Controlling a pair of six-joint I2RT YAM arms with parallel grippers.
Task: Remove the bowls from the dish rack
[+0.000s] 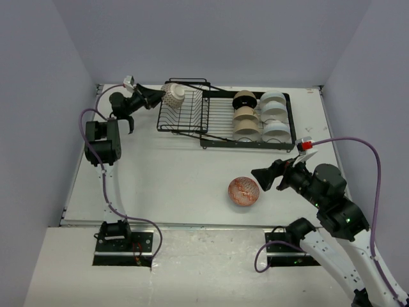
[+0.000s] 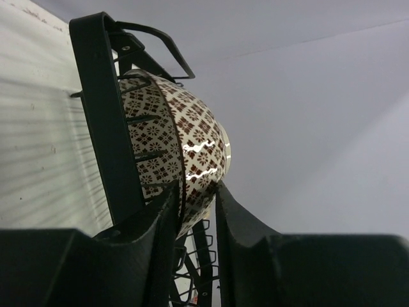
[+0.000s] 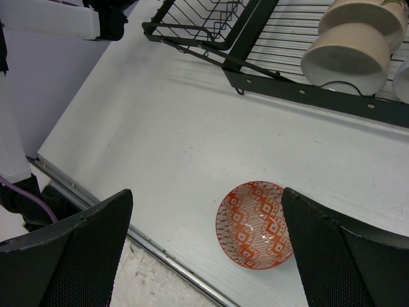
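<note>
Brown-netted bowl (image 2: pixel 192 141) in the dish rack (image 2: pixel 105 115) sits between narrowed jaws of the left pincer (image 2: pixel 197 192) — gripped or not, unclear — while the right pincer (image 3: pixel 206 198) gapes empty.

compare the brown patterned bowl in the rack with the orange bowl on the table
The brown-patterned bowl leans on its side in the basket of the dish rack; the orange-patterned bowl sits mouth up on the table. The left gripper straddles the brown-patterned bowl's rim; the open right gripper hangs apart from the orange-patterned bowl. Both are small, round and patterned.
</note>
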